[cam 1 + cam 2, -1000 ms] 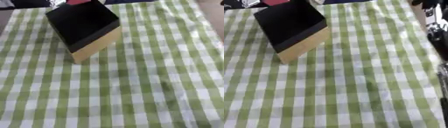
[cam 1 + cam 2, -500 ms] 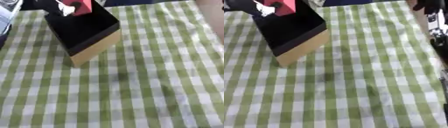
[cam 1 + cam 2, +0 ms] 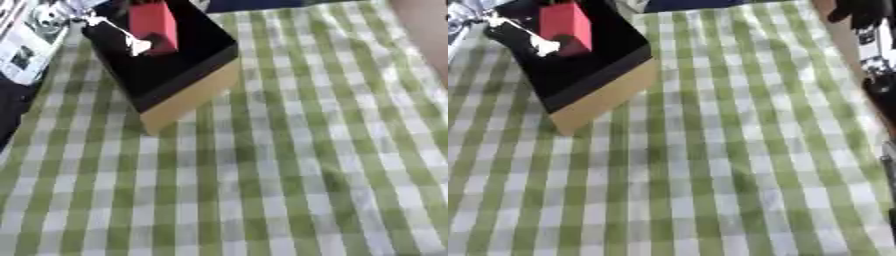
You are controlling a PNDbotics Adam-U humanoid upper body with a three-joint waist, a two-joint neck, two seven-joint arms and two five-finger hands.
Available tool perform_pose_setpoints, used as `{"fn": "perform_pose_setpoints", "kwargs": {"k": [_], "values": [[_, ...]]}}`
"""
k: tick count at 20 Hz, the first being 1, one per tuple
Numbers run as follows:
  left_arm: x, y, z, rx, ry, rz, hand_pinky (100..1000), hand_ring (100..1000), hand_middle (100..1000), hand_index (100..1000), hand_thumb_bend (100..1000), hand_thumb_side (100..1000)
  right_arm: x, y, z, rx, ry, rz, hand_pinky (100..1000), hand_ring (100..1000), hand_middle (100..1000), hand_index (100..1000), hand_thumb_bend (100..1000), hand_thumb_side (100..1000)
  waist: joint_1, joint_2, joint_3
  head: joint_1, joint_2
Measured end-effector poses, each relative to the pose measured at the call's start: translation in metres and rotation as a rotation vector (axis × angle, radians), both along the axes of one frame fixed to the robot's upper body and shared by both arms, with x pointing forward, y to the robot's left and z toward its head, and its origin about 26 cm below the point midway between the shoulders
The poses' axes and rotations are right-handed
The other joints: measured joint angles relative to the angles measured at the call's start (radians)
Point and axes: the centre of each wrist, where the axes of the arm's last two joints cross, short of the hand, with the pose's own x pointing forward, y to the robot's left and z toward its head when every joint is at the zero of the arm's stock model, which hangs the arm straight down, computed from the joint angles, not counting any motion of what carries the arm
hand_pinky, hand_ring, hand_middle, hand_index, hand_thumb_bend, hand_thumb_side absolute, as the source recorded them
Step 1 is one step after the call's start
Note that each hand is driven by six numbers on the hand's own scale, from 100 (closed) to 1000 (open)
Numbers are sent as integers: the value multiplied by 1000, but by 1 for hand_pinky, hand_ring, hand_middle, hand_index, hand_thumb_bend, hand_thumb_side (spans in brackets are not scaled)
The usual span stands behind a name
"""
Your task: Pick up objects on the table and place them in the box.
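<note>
The red block-shaped object (image 3: 154, 26) stands over the open black box with tan cardboard sides (image 3: 188, 95), at the far left of the green-and-white checked tablecloth (image 3: 289, 165). The left hand (image 3: 131, 44) shows as pale, blurred fingers touching the block's left side; whether they are closed around it I cannot tell. The right hand (image 3: 866, 35) is at the far right edge, well apart from the box, its fingers unclear, so I judge the left arm is the nearer one.

Red block over the open box, on the checked cloth.

We see our left hand (image 3: 131, 42) at the box (image 3: 175, 75), blurred, so its fingers are unclear. Touching it on the right is a red block (image 3: 156, 25), above the black inside. The green-white cloth (image 3: 289, 165) spreads below.
</note>
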Motion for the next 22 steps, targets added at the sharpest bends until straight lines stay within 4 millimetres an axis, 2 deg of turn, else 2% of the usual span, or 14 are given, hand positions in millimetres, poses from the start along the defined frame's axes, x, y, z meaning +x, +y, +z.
{"fn": "perform_pose_setpoints", "kwargs": {"k": [2,3,6,9,11,13,20,21,22], "values": [[4,1,-5,4,11,-1,406,581,520,639,100,191,0,0,0,1,0,0,795,772,487,681,100,693,0,0,-1,0,0],[5,1,-8,4,14,-3,497,639,572,673,100,207,0,0,0,1,1,0,795,772,487,681,100,694,0,0,-1,1,0],[9,0,-12,11,10,-8,520,672,617,716,140,220,0,0,0,3,2,1,795,772,487,681,100,694,-1,2,-5,4,0],[11,-1,-13,31,-4,-4,566,729,685,787,263,255,0,0,0,4,3,1,795,771,487,681,100,695,-1,2,-5,6,0],[12,0,-14,49,-14,3,598,763,733,841,382,311,0,0,0,5,4,1,795,771,486,680,100,695,-1,2,-5,9,0],[13,0,-14,69,-27,11,640,807,777,873,555,383,0,0,0,6,5,1,794,771,486,680,100,694,-1,2,-5,10,0],[13,-3,-13,110,-62,31,640,807,777,873,555,383,0,0,-2,8,9,1,794,771,486,680,100,694,0,2,-6,10,0],[13,-3,-13,111,-64,31,679,842,808,895,691,445,0,0,-2,8,9,1,794,770,486,680,100,695,0,2,-6,10,0],[13,-3,-13,113,-65,33,679,840,821,898,745,481,0,0,-2,8,9,1,792,769,485,679,100,694,0,2,-6,10,0]]}}
